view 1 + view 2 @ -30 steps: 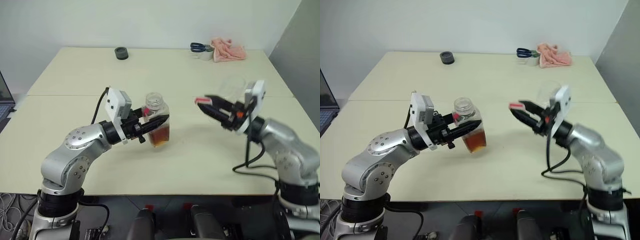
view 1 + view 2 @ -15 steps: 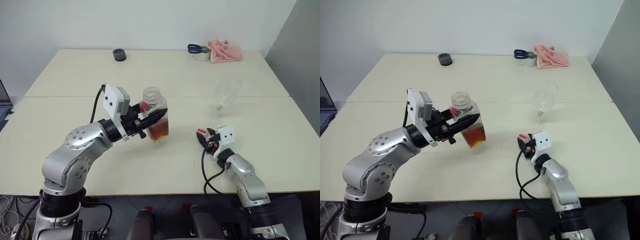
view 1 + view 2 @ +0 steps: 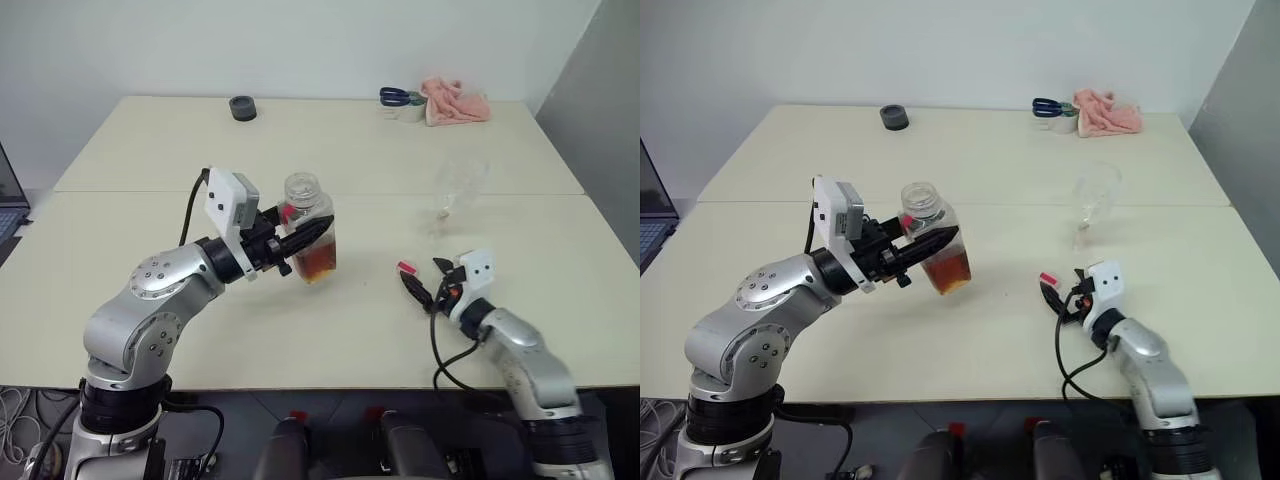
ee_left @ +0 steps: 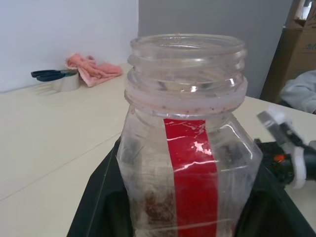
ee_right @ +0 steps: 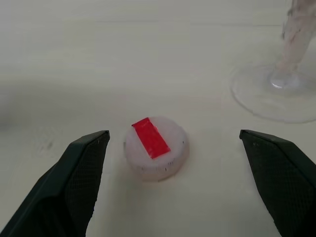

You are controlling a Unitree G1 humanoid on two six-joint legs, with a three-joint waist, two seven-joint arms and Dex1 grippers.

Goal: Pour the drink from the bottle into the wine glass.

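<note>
Right wrist view: cap [image 5: 156, 147] between tool's [image 5: 173, 173] fingers.

A plain lab or office room: bare white walls [image 3: 300, 45], two cream rectangular tabletops [image 3: 330, 140] pushed together, a grey partition panel [image 3: 600, 110], an open laptop's edge [image 3: 650, 215] beside them

The light is bright, soft and even, and it seems to come from above, because the shadows on the cream table [image 3: 400, 150] are pale and short. In the left wrist view the bottle [image 4: 190, 143] is sharp and its red label strip has small white glare spots, while the pink cloth [image 4: 94, 69] behind is a little out of focus. In the right wrist view the cap [image 5: 157, 147] is clear, but the wine glass [image 5: 286, 84] looks blurred.
</note>
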